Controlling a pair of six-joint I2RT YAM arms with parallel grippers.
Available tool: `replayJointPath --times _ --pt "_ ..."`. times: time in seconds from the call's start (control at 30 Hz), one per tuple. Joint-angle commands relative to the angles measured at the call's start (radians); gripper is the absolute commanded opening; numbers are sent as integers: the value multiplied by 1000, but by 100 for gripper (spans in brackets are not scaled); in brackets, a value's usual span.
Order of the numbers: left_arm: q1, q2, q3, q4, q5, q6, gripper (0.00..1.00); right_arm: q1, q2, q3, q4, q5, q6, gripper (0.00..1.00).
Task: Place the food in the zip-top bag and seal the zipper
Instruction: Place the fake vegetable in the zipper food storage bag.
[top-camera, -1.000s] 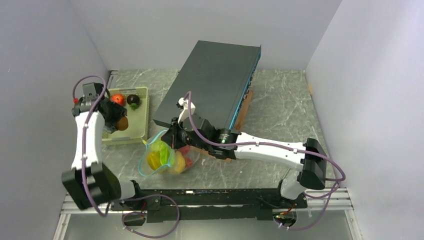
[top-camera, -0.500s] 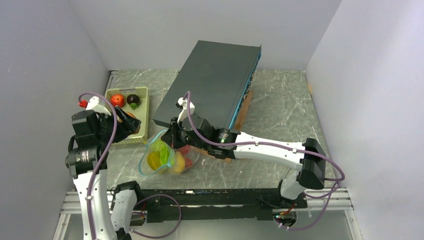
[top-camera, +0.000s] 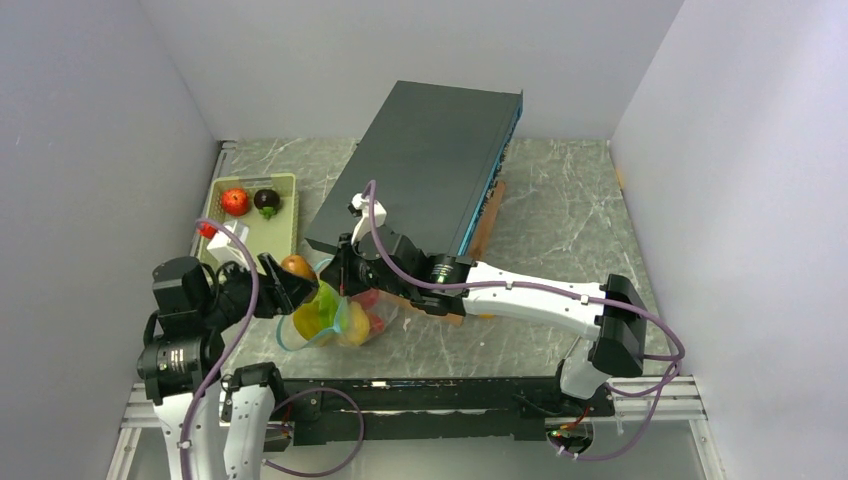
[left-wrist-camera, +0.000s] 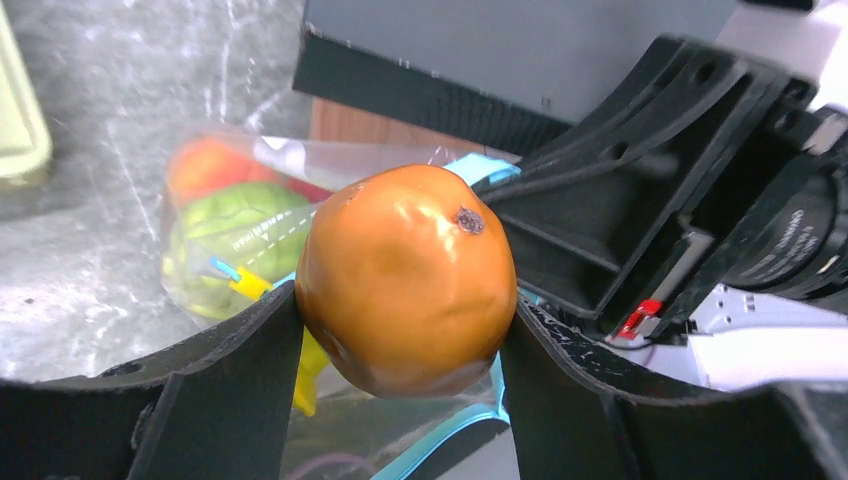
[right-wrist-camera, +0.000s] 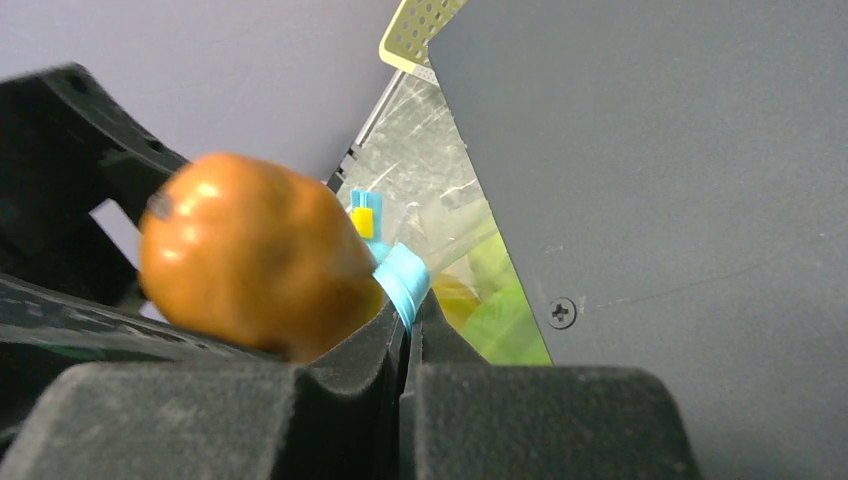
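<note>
My left gripper (top-camera: 292, 283) is shut on an orange-brown toy fruit (left-wrist-camera: 405, 280), which also shows in the top view (top-camera: 296, 266) and the right wrist view (right-wrist-camera: 250, 255). It holds the fruit just above the open mouth of the clear zip-top bag (top-camera: 335, 315). The bag holds green (left-wrist-camera: 235, 225), yellow and red pieces. My right gripper (top-camera: 343, 275) is shut on the teal-blue zipper strip (right-wrist-camera: 403, 280) at the bag's far rim and holds it up. A red apple (top-camera: 234, 201) and a dark purple piece (top-camera: 266, 201) lie in the basket.
The pale yellow-green basket (top-camera: 285, 215) stands at the left. A big dark slab (top-camera: 430, 160) with a blue edge lies tilted behind the bag, over a wooden board (top-camera: 488, 225). Grey walls close in left, right and back.
My left arm has carried the orange-brown fruit from over the basket up and right to the bag's mouth. My right gripper has kept its hold on the zipper strip.
</note>
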Motion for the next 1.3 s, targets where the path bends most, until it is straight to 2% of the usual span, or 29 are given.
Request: replayJointPath --times 0.0,0.17,0.3,0.6,0.7,0.77,0.9,1.1,1.27 --pt "-18 -27 -63 18 110 35 31 -69 46 15 -45 78 21 0" --pt "-45 -40 -79 -5 95 50 35 -69 47 17 -47 82 21 0" --pt "-49 -39 -108 -13 106 52 45 -68 54 23 -49 74 23 0" --pt "-66 -47 -101 -42 66 60 89 -69 51 14 -47 75 25 0" --pt "-74 -45 -80 -51 50 62 99 -68 50 12 -46 72 25 0" --pt "-81 -42 -62 -67 18 68 100 -69 50 11 -47 75 25 0" --pt "-85 -44 -1 -121 -133 63 98 -69 46 9 -49 77 23 0" --pt "-85 -78 84 -216 -395 8 79 -69 46 9 -53 79 23 0" --pt "-84 -141 31 -264 -475 -49 62 -69 46 9 -54 80 26 0"
